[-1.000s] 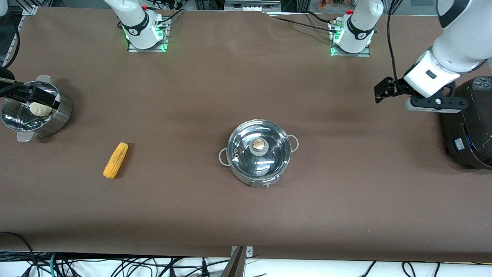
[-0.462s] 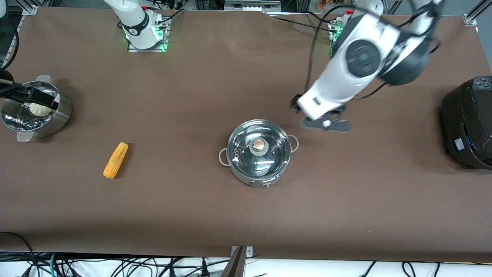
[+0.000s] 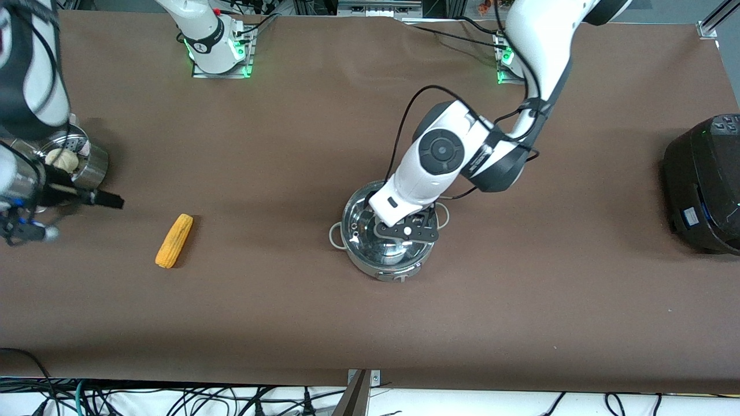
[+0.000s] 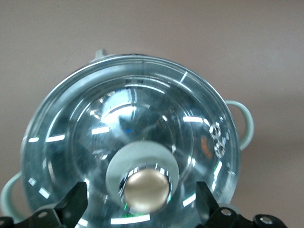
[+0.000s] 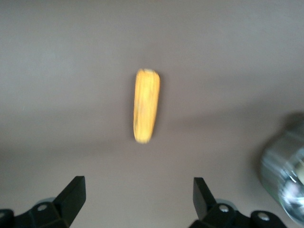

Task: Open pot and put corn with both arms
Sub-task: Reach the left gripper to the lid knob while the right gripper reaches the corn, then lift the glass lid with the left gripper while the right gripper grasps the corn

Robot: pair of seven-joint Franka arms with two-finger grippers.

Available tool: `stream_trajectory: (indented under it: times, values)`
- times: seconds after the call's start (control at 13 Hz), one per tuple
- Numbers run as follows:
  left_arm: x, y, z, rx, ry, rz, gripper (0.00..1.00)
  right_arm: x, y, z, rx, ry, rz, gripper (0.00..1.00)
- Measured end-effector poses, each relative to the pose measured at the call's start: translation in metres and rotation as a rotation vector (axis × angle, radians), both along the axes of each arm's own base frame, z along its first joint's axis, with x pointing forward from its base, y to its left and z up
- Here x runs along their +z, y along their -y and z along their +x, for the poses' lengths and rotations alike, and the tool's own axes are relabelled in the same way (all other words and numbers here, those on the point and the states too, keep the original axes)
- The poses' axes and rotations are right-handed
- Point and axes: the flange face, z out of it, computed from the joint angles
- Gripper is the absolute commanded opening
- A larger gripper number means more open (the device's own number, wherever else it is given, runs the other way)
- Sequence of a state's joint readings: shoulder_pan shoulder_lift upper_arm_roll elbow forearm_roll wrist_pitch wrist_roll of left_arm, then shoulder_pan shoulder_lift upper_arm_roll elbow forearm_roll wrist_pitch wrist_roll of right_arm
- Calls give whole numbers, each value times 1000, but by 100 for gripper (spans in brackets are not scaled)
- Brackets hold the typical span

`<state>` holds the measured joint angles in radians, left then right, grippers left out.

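The steel pot (image 3: 370,263) stands mid-table with its glass lid (image 4: 142,118) on. My left gripper (image 3: 399,224) hangs over the lid. In the left wrist view it (image 4: 140,195) is open, one finger on each side of the round knob (image 4: 145,190), not closed on it. The yellow corn (image 3: 174,240) lies on the table toward the right arm's end. My right gripper (image 3: 32,228) is over the table between the steamer pot and the corn. In the right wrist view it (image 5: 137,199) is open and empty, with the corn (image 5: 146,105) ahead of it.
The steel steamer pot (image 3: 92,164) with a white bun (image 3: 60,157) stands at the right arm's end; it also shows in the right wrist view (image 5: 285,175). A black cooker (image 3: 702,185) stands at the left arm's end.
My left arm has swung from the black cooker's end to over the pot lid. My right arm has left the steamer pot and moved toward the corn.
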<state>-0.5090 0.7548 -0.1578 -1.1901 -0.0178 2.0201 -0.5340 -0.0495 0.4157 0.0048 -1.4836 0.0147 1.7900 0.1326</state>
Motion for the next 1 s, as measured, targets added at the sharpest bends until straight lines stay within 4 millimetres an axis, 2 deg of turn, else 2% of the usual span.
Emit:
stream_trajectory:
  times: [0.15, 0.23, 0.38, 0.46, 0.54, 0.62, 0.69, 0.85, 0.92, 1.0]
  values:
    - [-8, 13, -7, -15, 28, 41, 99, -64, -4, 19, -3, -1, 15, 100]
    - [-8, 19, -11, -19, 35, 50, 88, -94, -4, 24, -7, -7, 23, 100]
    - [-9, 22, -13, -22, 39, 55, 51, -145, -4, 31, -14, -9, 28, 100]
    - [-9, 21, -12, -19, 40, 57, 36, -168, -3, 33, -17, 0, 28, 100]
    - [-8, 18, -10, -17, 45, 63, 13, -189, -3, 32, -20, 12, 26, 100]
    - [-7, 15, -8, -19, 53, 79, 0, -207, -3, 28, -21, 19, 25, 100]
    - [-6, 15, -8, -27, 62, 93, 0, -220, -3, 22, -23, 16, 24, 100]
    - [-5, 17, -10, -39, 69, 110, 0, -232, -3, 14, -24, -4, 24, 100]
    - [-2, 17, -11, -40, 60, 116, 0, -236, -3, 10, -24, -14, 25, 89]
    - [8, 17, -13, -42, 44, 127, 0, -239, -4, 7, -24, -23, 25, 41]
